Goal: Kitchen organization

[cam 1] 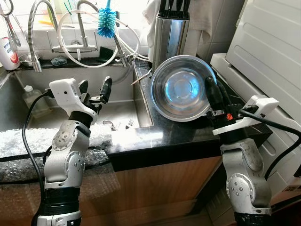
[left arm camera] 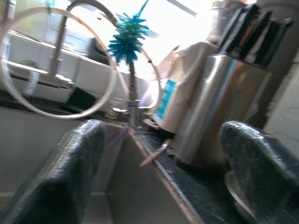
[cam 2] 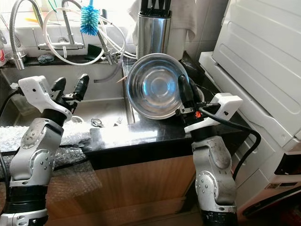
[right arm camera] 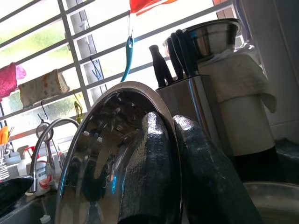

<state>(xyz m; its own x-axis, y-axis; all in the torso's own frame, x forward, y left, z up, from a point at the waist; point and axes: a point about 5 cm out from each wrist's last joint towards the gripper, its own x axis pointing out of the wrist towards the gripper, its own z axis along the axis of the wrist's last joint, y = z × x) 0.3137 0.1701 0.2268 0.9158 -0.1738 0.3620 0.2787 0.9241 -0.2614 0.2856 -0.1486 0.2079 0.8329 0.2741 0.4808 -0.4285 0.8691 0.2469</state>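
Steel bowl (cam 1: 182, 88) is held tilted on edge above the black table (cam 1: 188, 132) beside the sink (cam 1: 123, 112), its rim pinched by the right gripper (cam 1: 214, 96). Left gripper (cam 1: 95, 90) hovers released over the sink. Next, judged, the bowl needs carrying and setting down

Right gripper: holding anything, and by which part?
Yes. The right gripper pinches the steel bowl by its rim on the robot's right side, tilting it up on edge. The left gripper is open, holding nothing.
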